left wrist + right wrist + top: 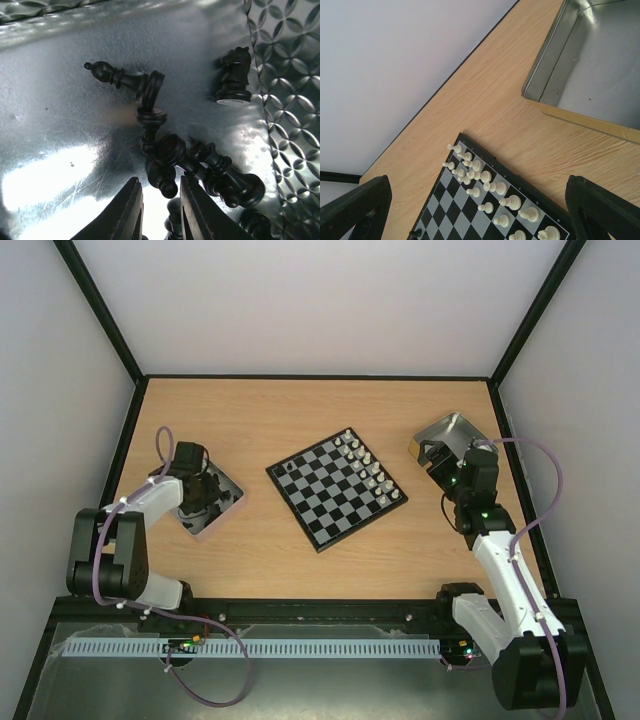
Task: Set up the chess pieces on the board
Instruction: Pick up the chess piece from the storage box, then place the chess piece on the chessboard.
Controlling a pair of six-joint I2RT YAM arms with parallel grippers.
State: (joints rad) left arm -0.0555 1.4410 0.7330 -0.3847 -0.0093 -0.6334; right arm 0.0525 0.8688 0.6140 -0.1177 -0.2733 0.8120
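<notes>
Nearest us in the overhead view are the left arm (110, 560) and the right arm (515, 585), bolted at the near edge of the desk (250, 410). Mid-desk lies the board (335, 490), turned corner-on. It carries white pieces (372, 468) in two rows along its far-right side and a lone black piece (290, 468) by its left corner. We see the left hand (200, 495) down inside the left tin (207, 532), hiding most of what is in it. The right hand (432, 453) hangs at the near-left rim of the right tin (462, 422) and covers part of its inside.

From the left wrist, the fingers (127, 210) are cut off by the bottom edge and stand narrowly apart over the tin's shiny floor. A round-headed piece (169, 186) pokes between their tips, with a sliver of light on one side, and we cannot tell whether it is pinched. It belongs to a heap of black pieces (220, 172) that runs dark and indistinct toward the lower right. A pointed piece (112, 75) and a knight (234, 70) lie on their sides, the knight against the embossed wall.

From the right wrist, that hand's fingers sit at the bottom corners, spread wide and holding nothing. Below them we see the board cut off by the bottom edge and one corner of the right tin.
</notes>
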